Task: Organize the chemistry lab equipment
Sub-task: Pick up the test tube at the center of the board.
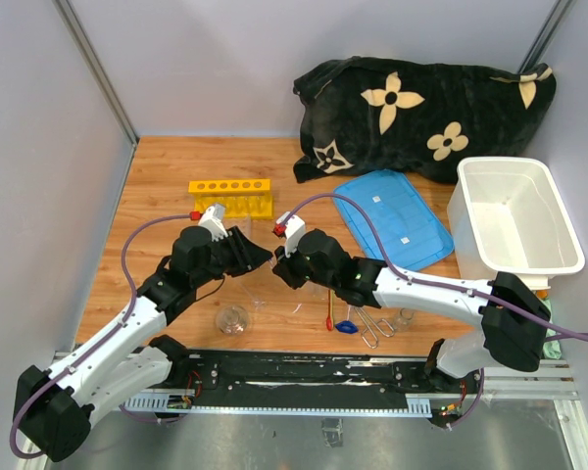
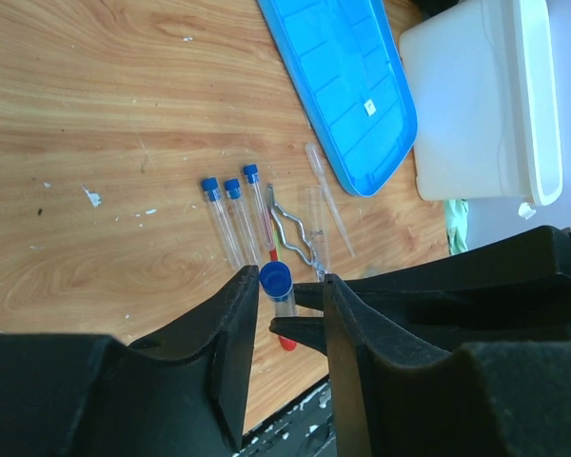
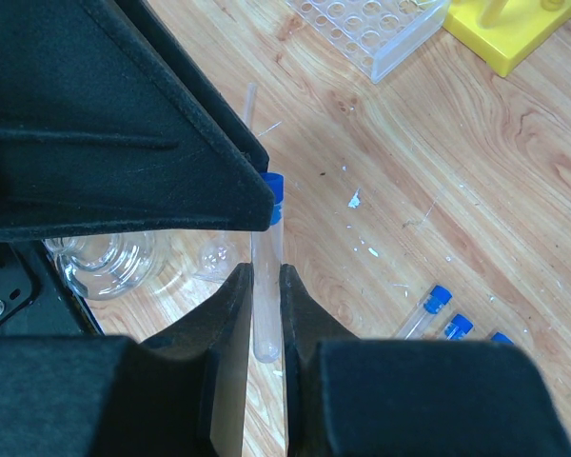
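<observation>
Above the middle of the wooden table (image 1: pixel 157 176), between grey walls (image 1: pixel 225 59), right gripper (image 3: pixel 265 276) clamped on a blue-capped test tube (image 3: pixel 268 243), left gripper (image 2: pixel 285 286) with jaws apart astride its cap, yellow tube rack (image 1: pixel 230 198) near the far edge.

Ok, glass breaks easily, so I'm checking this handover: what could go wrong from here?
1. The left gripper flanks only the blue cap of the test tube, with a gap on one side; if the right gripper, shut on the tube, releases early, it may drop.
2. A cap-only grip could let the tube swing or slip.
3. A glass flask sits nearby, so a fall might hit it.
</observation>
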Controlling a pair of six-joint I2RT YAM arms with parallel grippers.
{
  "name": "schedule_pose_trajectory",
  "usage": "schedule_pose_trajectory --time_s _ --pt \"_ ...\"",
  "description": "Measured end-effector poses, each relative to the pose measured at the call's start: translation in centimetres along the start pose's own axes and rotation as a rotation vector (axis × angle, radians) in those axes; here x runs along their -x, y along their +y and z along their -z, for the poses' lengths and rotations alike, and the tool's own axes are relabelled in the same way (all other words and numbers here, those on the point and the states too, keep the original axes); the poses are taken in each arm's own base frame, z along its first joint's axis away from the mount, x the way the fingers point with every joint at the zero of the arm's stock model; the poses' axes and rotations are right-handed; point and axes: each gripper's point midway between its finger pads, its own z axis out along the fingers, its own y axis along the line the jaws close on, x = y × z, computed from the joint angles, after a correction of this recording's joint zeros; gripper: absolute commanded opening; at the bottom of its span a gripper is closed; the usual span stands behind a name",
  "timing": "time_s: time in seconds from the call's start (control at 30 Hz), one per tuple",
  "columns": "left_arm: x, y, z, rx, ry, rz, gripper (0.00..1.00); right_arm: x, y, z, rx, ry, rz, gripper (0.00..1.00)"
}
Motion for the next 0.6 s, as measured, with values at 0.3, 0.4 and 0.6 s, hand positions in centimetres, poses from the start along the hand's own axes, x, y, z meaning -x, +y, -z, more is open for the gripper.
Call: schedule_pose_trajectory --time_s 0.3,0.4,0.6 --pt "-0.19 0.07 -0.12 0.003 0.007 -0.001 0.34 -0.05 -0.02 0.01 -0.001 0.002 0.0 0.01" --pt "-0.32 0.18 -0.23 0.007 0.013 0.0 0.34 -0.05 -0.02 0.01 -0.001 0.002 0.0 0.01" --pt "-0.69 0.38 -0.46 0.016 0.027 0.0 0.34 -0.05 -0.02 0.01 -0.001 0.002 0.0 0.01"
